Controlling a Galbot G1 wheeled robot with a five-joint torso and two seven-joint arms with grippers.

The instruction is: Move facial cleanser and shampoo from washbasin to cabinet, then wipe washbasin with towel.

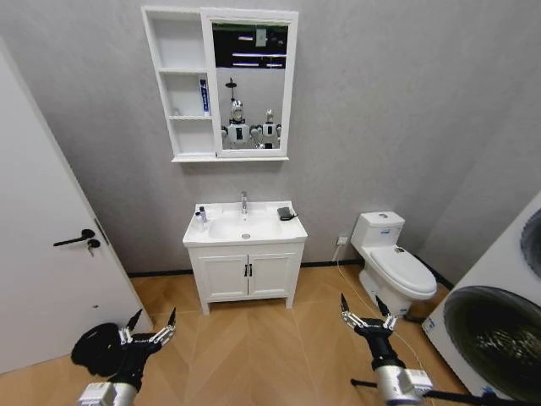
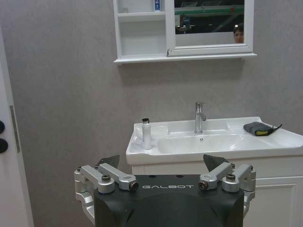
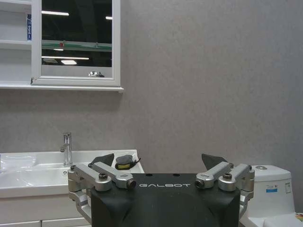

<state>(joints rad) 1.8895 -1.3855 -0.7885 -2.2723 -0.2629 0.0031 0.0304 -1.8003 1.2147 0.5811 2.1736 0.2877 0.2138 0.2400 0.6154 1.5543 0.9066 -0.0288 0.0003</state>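
Looks barely begun: a blue-and-white tube [image 1: 204, 96] sits on the white wall cabinet's [image 1: 179, 85] middle shelf, while a small white bottle [image 2: 147, 134] stands on the white ceramic washbasin's [image 1: 245, 230] left rim and the dark grey folded towel [image 2: 257, 128] lies at the right, unused. Left gripper [image 1: 152, 323] and right gripper [image 1: 364, 308] are held level, higher than the washbasin top, well back, jaws spread apart, holding nothing.

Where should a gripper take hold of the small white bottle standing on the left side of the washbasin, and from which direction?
Probably grip the white bottle around its middle body, coming level from the front. It stands upright on the washbasin rim, slim, with a second bottle close beside it; its dark cap looks too small to hold.
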